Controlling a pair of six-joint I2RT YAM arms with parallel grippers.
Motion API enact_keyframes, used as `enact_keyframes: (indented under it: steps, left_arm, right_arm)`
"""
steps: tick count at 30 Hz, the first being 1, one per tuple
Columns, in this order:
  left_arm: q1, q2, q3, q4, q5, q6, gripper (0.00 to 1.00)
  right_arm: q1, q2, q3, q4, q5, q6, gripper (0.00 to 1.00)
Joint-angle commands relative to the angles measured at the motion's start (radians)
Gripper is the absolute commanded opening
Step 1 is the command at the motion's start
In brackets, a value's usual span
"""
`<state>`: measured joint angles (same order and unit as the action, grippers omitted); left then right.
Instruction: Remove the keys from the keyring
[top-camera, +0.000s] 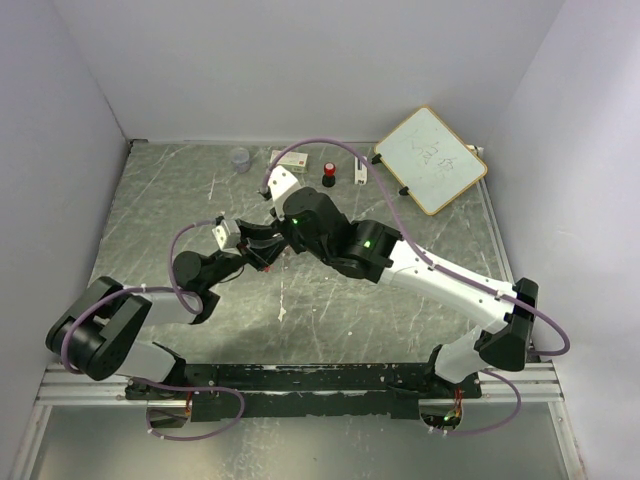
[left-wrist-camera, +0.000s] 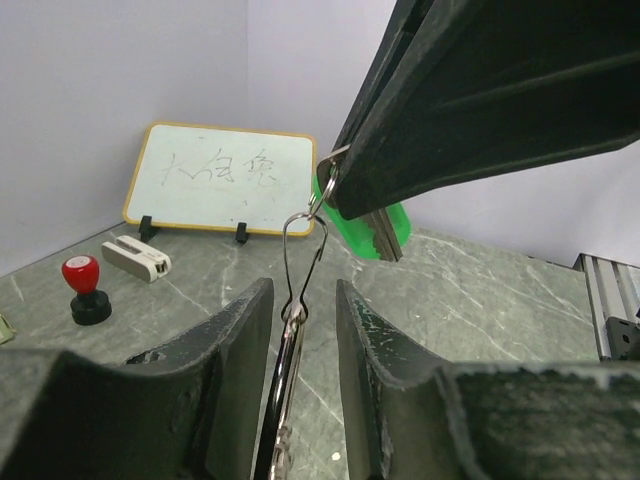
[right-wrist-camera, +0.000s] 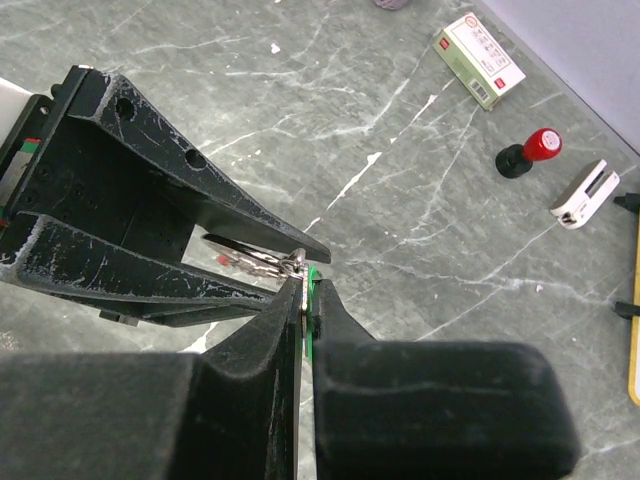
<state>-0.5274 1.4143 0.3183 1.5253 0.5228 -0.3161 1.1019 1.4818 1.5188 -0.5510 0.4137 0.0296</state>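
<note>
Above the grey marbled table (top-camera: 400, 330), the left gripper (left-wrist-camera: 300, 292) is closing around the thin silver wire keyring (left-wrist-camera: 300, 250) to steady it so the right gripper (right-wrist-camera: 306, 296), pinching the green-headed key (left-wrist-camera: 352, 240), can work it off.

One green key (left-wrist-camera: 352, 240), one keyring (left-wrist-camera: 293, 312), one whiteboard (top-camera: 430, 160), one red-topped knob (top-camera: 328, 176), one clear cup (top-camera: 240, 158), one carton (top-camera: 293, 159).

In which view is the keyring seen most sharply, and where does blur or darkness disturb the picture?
Left wrist view: keyring and green key sharp, whiteboard writing readable. Right wrist view: the right claw fills the bottom, soft and dark; ring mostly hidden. Top view: even light, ring too small to see.
</note>
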Motion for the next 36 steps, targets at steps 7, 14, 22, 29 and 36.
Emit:
enact_keyframes:
  steps: [7, 14, 22, 29, 36]
  left_arm:
    - [0.002, -0.035, 0.027, 0.2, 0.022, -0.018, 0.34]
    - [0.002, -0.034, 0.027, 0.2, 0.015, -0.022, 0.29]
    - [0.002, -0.038, 0.022, 0.204, 0.007, -0.017, 0.34]
    - [0.001, -0.034, 0.022, 0.211, 0.004, -0.018, 0.36]
    - [0.002, -0.029, 0.023, 0.221, -0.005, -0.021, 0.37]
  right_arm:
    - [0.009, -0.004, 0.011, 0.02, -0.003, 0.008, 0.0]
    - [0.01, -0.005, 0.011, 0.019, -0.003, 0.009, 0.0]
    - [0.012, -0.002, 0.01, 0.02, -0.003, 0.007, 0.0]
    - [0.012, 0.0, 0.01, 0.021, -0.004, 0.006, 0.0]
    - [0.012, 0.001, 0.008, 0.023, -0.006, 0.004, 0.0]
